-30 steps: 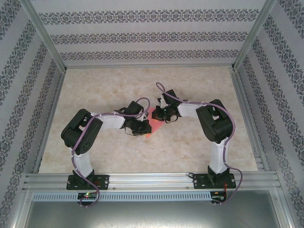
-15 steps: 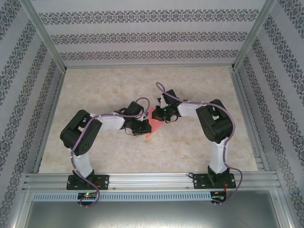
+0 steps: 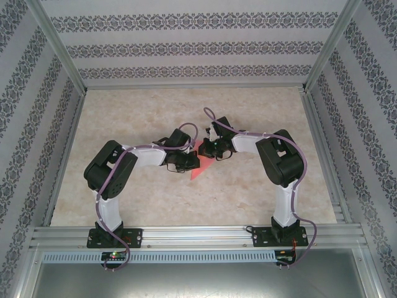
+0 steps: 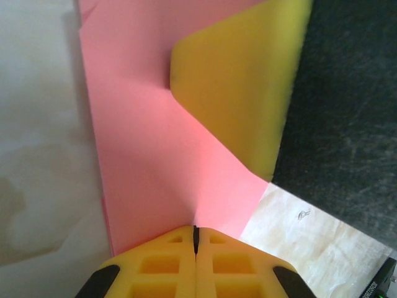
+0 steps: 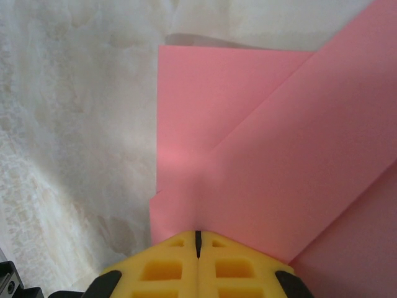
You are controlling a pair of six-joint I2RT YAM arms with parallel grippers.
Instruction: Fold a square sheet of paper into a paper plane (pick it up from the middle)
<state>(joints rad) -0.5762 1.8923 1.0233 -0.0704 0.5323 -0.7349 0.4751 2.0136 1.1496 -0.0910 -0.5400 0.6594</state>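
The pink sheet of paper (image 3: 197, 169) lies on the table between the two arms, folded into overlapping layers with diagonal edges (image 5: 260, 167). My left gripper (image 4: 196, 231) is shut, its yellow tips set down on the paper (image 4: 155, 155) near its lower edge. My right gripper (image 5: 198, 236) is shut too, its tips resting on the folded layers. In the left wrist view a yellow finger (image 4: 248, 81) of the right gripper presses on the sheet just ahead. From above, the left gripper (image 3: 189, 162) and right gripper (image 3: 203, 149) nearly meet over the paper, hiding most of it.
The marble-patterned table (image 3: 155, 198) is fenced by aluminium rails (image 3: 198, 233) at the front and patterned walls (image 3: 37, 124) at the sides. Both arm elbows stand out to the left and right of the paper.
The left gripper has shifted slightly right and away from the front edge, closer to the right gripper. The right arm has held still. More of the paper's lower corner shows.
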